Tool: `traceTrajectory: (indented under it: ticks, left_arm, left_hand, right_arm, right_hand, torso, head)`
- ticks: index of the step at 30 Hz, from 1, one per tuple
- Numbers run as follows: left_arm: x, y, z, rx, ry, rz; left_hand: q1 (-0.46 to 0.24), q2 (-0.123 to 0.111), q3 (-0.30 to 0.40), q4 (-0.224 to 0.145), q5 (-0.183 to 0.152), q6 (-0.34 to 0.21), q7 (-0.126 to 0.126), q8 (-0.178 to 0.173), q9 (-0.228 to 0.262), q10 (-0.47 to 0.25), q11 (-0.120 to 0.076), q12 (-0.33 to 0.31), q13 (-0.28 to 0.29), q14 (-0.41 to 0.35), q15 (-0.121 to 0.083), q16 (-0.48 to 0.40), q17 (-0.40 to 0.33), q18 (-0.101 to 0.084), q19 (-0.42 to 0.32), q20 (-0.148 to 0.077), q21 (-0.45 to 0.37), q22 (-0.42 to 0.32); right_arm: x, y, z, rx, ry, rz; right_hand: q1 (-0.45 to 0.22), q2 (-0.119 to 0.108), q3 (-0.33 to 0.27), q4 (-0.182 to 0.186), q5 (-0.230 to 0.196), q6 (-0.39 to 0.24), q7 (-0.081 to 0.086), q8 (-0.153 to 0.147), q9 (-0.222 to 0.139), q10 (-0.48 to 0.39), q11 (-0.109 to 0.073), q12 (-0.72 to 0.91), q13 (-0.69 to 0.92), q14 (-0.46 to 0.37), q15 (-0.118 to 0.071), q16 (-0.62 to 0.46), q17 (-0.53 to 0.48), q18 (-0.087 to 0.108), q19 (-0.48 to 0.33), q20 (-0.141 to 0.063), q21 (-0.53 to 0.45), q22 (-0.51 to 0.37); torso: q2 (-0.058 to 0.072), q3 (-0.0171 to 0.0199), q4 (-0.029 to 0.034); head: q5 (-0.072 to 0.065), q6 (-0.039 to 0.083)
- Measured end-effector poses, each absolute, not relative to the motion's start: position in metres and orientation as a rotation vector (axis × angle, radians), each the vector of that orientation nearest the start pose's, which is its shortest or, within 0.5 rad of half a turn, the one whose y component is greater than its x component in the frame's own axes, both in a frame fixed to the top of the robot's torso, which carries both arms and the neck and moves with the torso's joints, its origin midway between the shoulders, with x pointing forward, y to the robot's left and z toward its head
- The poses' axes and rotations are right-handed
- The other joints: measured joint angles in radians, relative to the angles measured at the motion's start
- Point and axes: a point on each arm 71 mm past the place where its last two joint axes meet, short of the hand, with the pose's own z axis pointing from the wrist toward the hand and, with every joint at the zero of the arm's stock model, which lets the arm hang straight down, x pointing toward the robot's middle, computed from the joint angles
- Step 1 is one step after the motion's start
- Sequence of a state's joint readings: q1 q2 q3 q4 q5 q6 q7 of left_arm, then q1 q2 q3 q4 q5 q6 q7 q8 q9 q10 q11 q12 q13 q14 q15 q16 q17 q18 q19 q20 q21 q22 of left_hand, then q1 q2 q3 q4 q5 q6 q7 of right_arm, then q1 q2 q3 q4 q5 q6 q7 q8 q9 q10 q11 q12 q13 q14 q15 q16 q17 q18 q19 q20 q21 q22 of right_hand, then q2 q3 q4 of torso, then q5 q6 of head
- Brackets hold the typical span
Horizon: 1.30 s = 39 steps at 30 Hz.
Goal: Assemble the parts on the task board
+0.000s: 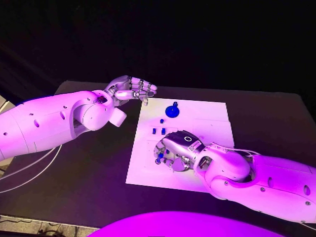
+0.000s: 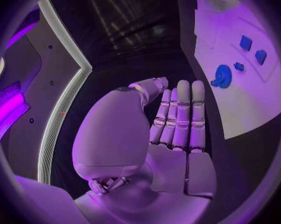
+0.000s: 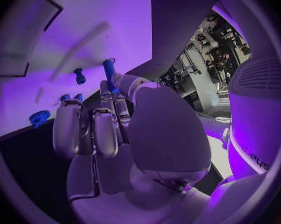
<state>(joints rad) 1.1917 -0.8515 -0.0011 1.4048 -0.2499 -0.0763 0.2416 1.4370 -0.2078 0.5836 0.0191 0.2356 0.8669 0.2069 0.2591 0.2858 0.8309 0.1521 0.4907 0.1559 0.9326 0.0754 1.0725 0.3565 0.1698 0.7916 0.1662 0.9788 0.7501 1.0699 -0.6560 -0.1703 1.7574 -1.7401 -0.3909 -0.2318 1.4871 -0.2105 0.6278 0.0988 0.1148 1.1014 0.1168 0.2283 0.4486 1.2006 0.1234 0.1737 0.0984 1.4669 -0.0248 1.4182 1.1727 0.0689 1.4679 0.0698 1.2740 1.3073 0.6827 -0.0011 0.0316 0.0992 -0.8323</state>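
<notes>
Black table [image 1: 272, 118]: right hand [image 1: 178, 150] pinches blue peg [image 3: 108, 70]; left hand [image 1: 132, 89] curled, empty.

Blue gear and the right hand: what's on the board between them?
In the head view, small blue parts lie on the task board between the blue gear and the right hand, which pinches a blue peg.

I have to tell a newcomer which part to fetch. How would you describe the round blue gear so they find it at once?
Find the white task board mid-table. Near its far edge, by the left hand, lies the blue gear. It is a flat toothed disc, far wider than the small blue pieces nearby.
</notes>
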Motion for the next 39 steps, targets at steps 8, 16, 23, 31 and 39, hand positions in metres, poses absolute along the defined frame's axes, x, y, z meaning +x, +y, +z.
traceTrajectory:
  ticks: [8, 16, 23, 31, 39]
  left_arm:
    - [0.5064, 0.2340, -0.1831, -0.892, 1.669, -1.488]
    - [0.5065, 0.2342, -0.1832, -0.893, 1.670, -1.488]
    - [0.5065, 0.2343, -0.1833, -0.893, 1.670, -1.487]
    - [0.5064, 0.2344, -0.1833, -0.893, 1.671, -1.487]
    - [0.5064, 0.2345, -0.1833, -0.893, 1.671, -1.487]
  left_hand:
    - [0.000, 0.000, 0.000, 0.000, 0.000, 0.000, 0.000, 0.000, 0.000, 0.000, 0.000, 0.000, 0.000, 0.000, 0.000, 0.000, 0.000, 0.000, 0.000, 0.000, 0.000, 0.001]
    - [0.000, 0.000, 0.000, 0.000, 0.000, 0.000, 0.000, 0.000, 0.000, 0.000, 0.000, 0.000, 0.000, 0.000, 0.000, 0.000, 0.000, 0.000, 0.000, 0.000, 0.000, 0.001]
    - [0.000, 0.000, 0.000, 0.000, 0.000, 0.000, 0.000, 0.000, 0.000, 0.000, 0.000, 0.000, 0.000, 0.000, 0.000, 0.000, 0.000, 0.000, 0.000, 0.000, 0.000, 0.001]
    - [0.000, 0.000, 0.000, 0.000, 0.000, 0.000, 0.000, 0.000, 0.000, 0.000, 0.000, 0.000, 0.000, 0.000, 0.000, 0.000, 0.000, 0.000, 0.000, 0.000, 0.000, 0.001]
    - [0.000, 0.000, 0.000, 0.000, 0.000, 0.000, 0.000, 0.000, 0.000, 0.000, 0.000, 0.000, 0.000, 0.000, 0.000, 0.000, 0.000, 0.000, 0.000, 0.000, 0.000, 0.001]
  right_arm:
    - [0.3625, -0.0522, -0.2426, -0.481, 1.641, 0.902]
    - [0.3596, -0.0509, -0.2414, -0.478, 1.635, 0.914]
    - [0.3585, -0.0506, -0.2410, -0.477, 1.633, 0.918]
    - [0.3601, -0.0519, -0.2425, -0.478, 1.640, 0.910]
    - [0.3611, -0.0503, -0.2452, -0.496, 1.661, 0.900]
  right_hand:
    - [-0.002, 0.001, 0.001, -0.002, 0.000, 0.000, 0.000, 0.000, 0.000, 0.000, 0.000, -0.004, 0.000, 0.000, 0.000, 0.000, 0.000, 0.000, 0.000, 0.000, 0.000, 0.001]
    - [-0.003, 0.003, 0.002, -0.003, 0.000, 0.000, 0.000, 0.000, 0.001, 0.000, 0.000, -0.009, 0.000, 0.000, 0.000, 0.000, 0.000, 0.000, 0.000, 0.000, 0.000, 0.001]
    - [-0.005, 0.004, 0.001, -0.004, -0.001, 0.000, 0.000, 0.000, 0.001, -0.002, -0.002, -0.007, 0.000, 0.000, 0.000, 0.000, 0.001, 0.000, 0.000, 0.000, 0.000, 0.001]
    - [-0.009, 0.000, 0.001, -0.004, 0.002, 0.000, 0.000, 0.000, 0.000, 0.002, 0.002, -0.007, 0.000, 0.000, 0.000, 0.000, 0.002, 0.000, 0.000, 0.000, 0.000, 0.001]
    - [-0.011, -0.003, 0.004, -0.007, 0.004, 0.000, 0.000, -0.001, 0.001, 0.002, 0.002, -0.007, 0.000, 0.000, 0.000, 0.000, 0.003, 0.000, 0.000, 0.000, 0.000, 0.000]
  torso:
    - [0.001, 0.0008, -0.0001]
    - [0.001, 0.0009, -0.0005]
    - [0.001, 0.0008, -0.0007]
    - [0.000, 0.0008, -0.0007]
    - [0.000, 0.0007, -0.0003]
  head:
    - [0.001, 0.000]
    - [0.003, -0.002]
    - [0.004, -0.002]
    - [0.003, -0.003]
    - [0.003, -0.004]
